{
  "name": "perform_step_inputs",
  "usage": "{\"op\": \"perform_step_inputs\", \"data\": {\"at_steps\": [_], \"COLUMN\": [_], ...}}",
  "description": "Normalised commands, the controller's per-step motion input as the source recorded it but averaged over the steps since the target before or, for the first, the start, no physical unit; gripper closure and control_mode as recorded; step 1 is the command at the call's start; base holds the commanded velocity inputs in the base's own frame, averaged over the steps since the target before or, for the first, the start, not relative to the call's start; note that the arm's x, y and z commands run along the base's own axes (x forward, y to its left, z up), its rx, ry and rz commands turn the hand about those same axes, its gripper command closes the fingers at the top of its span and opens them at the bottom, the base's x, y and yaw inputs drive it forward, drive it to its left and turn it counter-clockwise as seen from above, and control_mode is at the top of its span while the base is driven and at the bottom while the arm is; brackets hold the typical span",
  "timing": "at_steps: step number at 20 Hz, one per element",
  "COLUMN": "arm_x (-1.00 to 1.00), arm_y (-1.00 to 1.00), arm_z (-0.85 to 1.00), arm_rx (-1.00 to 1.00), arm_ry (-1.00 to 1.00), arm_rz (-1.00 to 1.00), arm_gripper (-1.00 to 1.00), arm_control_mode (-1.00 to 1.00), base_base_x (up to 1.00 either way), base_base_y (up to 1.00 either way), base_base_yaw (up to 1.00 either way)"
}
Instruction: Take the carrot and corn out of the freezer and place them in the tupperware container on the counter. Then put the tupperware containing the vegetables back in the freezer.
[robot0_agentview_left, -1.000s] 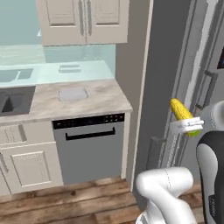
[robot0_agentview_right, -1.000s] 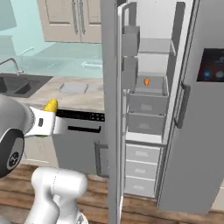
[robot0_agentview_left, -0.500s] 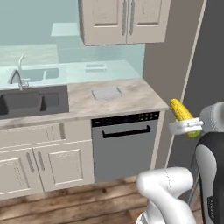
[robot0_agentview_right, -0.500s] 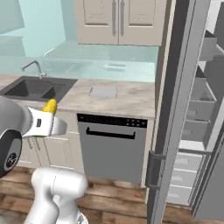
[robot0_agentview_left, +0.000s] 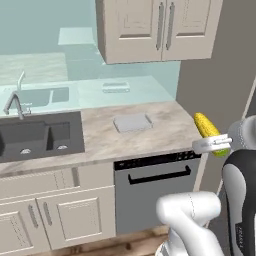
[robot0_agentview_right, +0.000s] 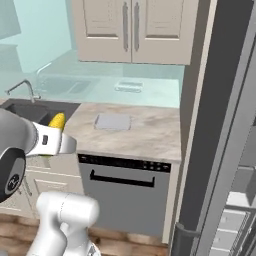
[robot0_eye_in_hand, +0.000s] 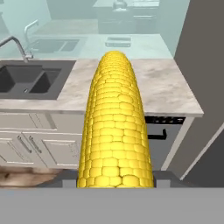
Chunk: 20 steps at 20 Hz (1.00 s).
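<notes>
Jaws: partly open and closed on the corn (robot0_eye_in_hand: 116, 127), which stood lengthwise between them; the gripper (robot0_agentview_left: 216, 144) hung in the air in front of the counter, above the floor.
Sink: a dark double basin (robot0_agentview_left: 37, 137) was sunk in the left part of the counter, with a curved tap (robot0_agentview_left: 14, 100) behind it.
Counter: the marbled beige counter (robot0_agentview_left: 165, 127) ran from the sink to the grey side wall, over pale cabinets (robot0_agentview_left: 60, 215) and a dark dishwasher front (robot0_agentview_left: 157, 190).
Tupperware container: the shallow pale-grey tray (robot0_agentview_left: 132, 121) lay flat on the counter, right of the sink and above the dishwasher, well apart from the gripper; nothing lay in it that could be seen.
Upper cabinets: beige panelled doors (robot0_agentview_left: 160, 27) hung above the tray, over a pale green backsplash (robot0_agentview_left: 125, 90).
Corn: the yellow cob stuck up and to the left out of the gripper in the left base view; in the right base view its tip (robot0_agentview_right: 57, 120) showed just above the white hand, in front of the sink.
Freezer: its grey door (robot0_agentview_right: 220, 130) stood edge-on at the right of the right base view, with grey shelves and drawers (robot0_agentview_right: 237, 200) showing past it at the far right.
</notes>
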Motion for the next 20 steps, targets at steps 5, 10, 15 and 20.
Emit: {"op": "perform_step_inputs", "data": {"at_steps": [5,10,15,20], "arm_x": [0.0,0.0,0.0,0.0], "arm_y": [0.0,0.0,0.0,0.0], "arm_z": [0.0,0.0,0.0,0.0], "arm_rx": [0.0,0.0,0.0,0.0], "arm_ry": [0.0,0.0,0.0,0.0], "arm_rz": [0.0,0.0,0.0,0.0], "arm_gripper": [1.0,1.0,1.0,1.0], "arm_control_mode": [1.0,1.0,1.0,1.0], "base_base_x": [0.55,0.63,0.61,0.51], "base_base_y": [0.09,0.15,0.02,0.01], "base_base_yaw": [0.0,0.0,0.0,0.0]}}
